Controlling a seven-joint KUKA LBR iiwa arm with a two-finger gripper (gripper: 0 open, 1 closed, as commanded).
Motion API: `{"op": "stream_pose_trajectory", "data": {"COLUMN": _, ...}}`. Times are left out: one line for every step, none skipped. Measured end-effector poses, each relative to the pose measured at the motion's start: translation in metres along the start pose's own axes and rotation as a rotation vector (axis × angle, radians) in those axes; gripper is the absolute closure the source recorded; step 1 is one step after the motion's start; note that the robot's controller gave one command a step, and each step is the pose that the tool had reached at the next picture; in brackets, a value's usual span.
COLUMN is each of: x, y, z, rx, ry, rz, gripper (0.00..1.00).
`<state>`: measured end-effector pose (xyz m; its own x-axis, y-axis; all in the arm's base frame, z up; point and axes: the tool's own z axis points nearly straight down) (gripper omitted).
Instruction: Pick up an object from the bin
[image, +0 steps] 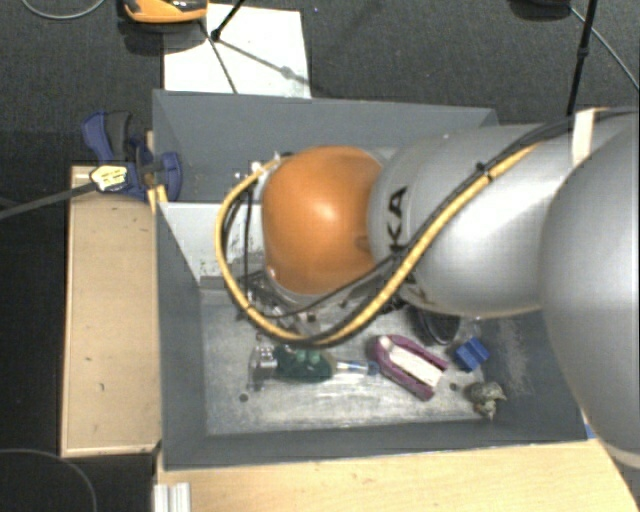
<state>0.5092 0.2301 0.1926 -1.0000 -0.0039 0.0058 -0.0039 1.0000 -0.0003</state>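
Grey metal bin (225, 405) holds a dark green tool (300, 365) at lower centre, with a purple-and-white piece (408, 362) and a small blue block (470, 352) to its right. Under the orange wrist cover (320, 215), the gripper (268, 345) hangs by the green tool's left end, whose long axis runs left to right; whether it is open or closed I cannot tell

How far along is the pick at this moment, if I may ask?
Done: the arm is low in the bin, its tool beside a dark green thing on the floor. In hand: no grasp visible. Left: gripping and lifting; the purple-and-white piece and blue block lie untouched.
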Motion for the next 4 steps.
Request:
{"op": "stream_pose_trajectory", "data": {"x": -0.022, "y": -0.054, "z": 0.054, "rx": 0.003, "ry": -0.003, "rz": -0.022, "gripper": 0.0}}
{"op": "stream_pose_trajectory", "data": {"x": -0.032, "y": -0.108, "z": 0.121, "rx": -0.002, "ry": -0.011, "rz": -0.292, "gripper": 0.0}}
{"op": "stream_pose_trajectory", "data": {"x": -0.035, "y": -0.107, "z": 0.118, "rx": -0.004, "ry": -0.02, "rz": -0.286, "gripper": 1.0}}
{"op": "stream_pose_trajectory", "data": {"x": -0.022, "y": -0.076, "z": -0.032, "rx": 0.0, "ry": -0.015, "rz": -0.485, "gripper": 1.0}}
